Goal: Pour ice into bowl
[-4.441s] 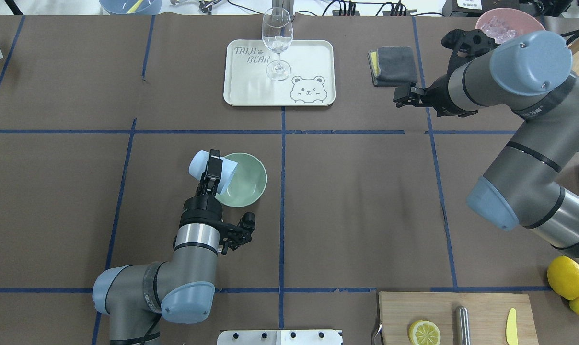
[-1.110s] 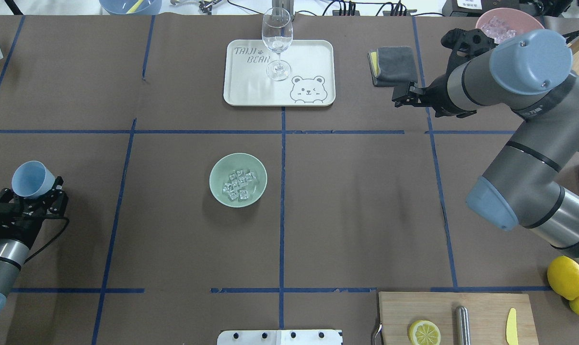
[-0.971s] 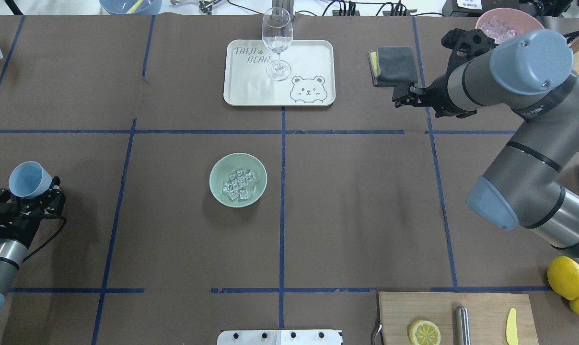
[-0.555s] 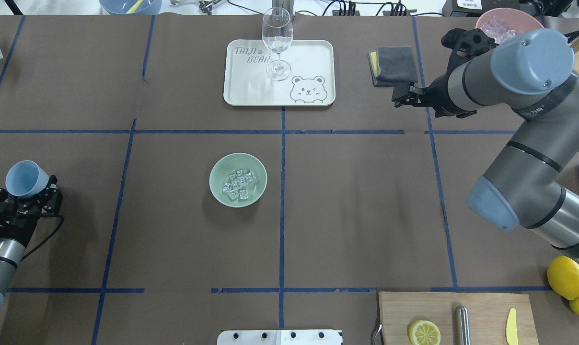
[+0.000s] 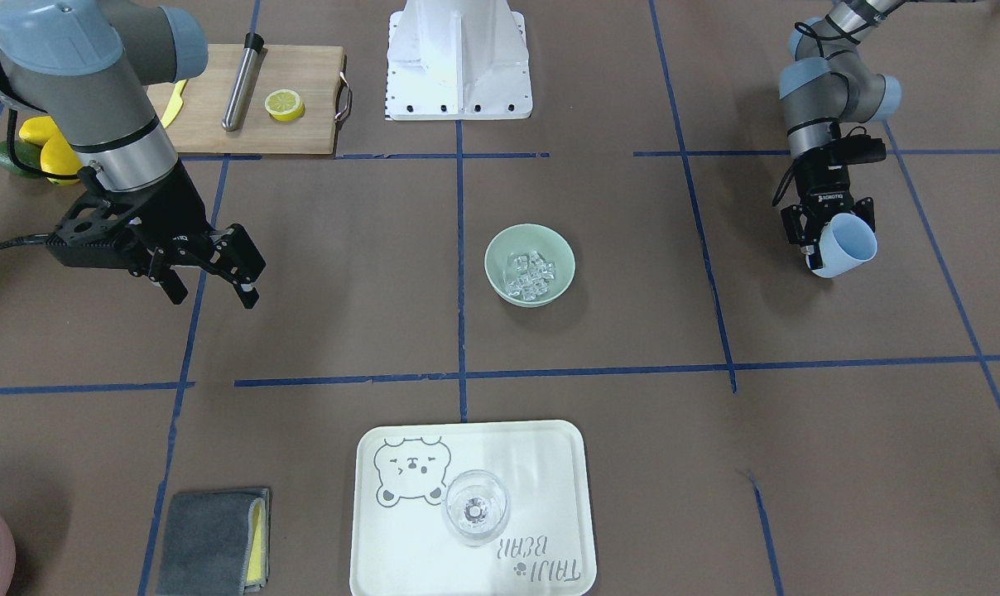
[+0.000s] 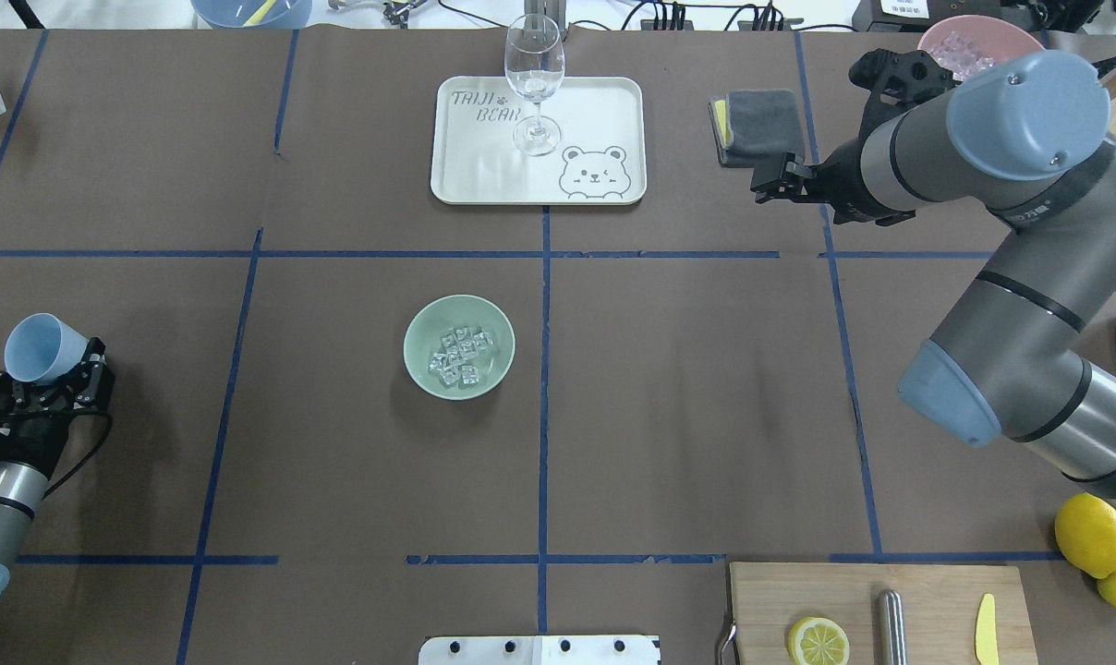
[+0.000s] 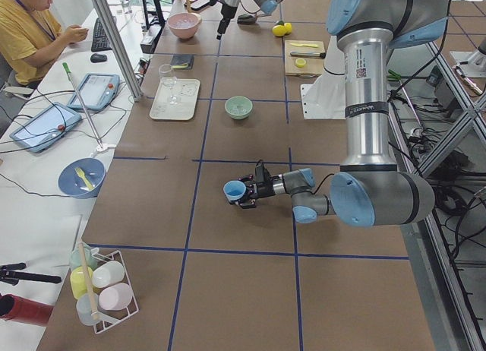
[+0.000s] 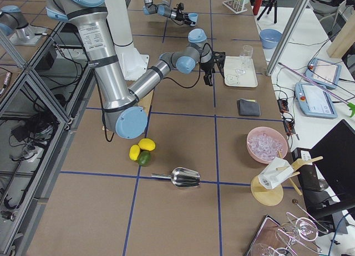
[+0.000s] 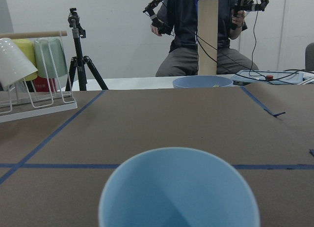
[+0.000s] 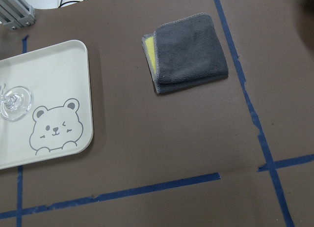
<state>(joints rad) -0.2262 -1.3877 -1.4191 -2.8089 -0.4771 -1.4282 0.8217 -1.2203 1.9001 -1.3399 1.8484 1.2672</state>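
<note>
Ice [image 6: 461, 356] heaped at the bottom of the green bowl [image 6: 412, 325], just left of the middle of the overhead view, with no cubes to be seen on the table around it. Looks like pouring done. Bowl alone on the brown paper, well apart from both arms. Far at the left edge of that view, left gripper [image 5: 831, 240] clenched on the blue cup [image 5: 848, 248], cup held upright, no ice in the part shown by the wrist view; probably carried off to the side for putting down. At the upper right, right gripper [image 5: 210, 294] spread wide with nothing in it, hanging near the gray cloth [image 6: 759, 125], likely just waiting. Farther off, glass [image 6: 533, 69] upright on the bear tray [image 6: 604, 111], and more ice in the pink bowl [image 6: 932, 35] at the top right corner.
</note>
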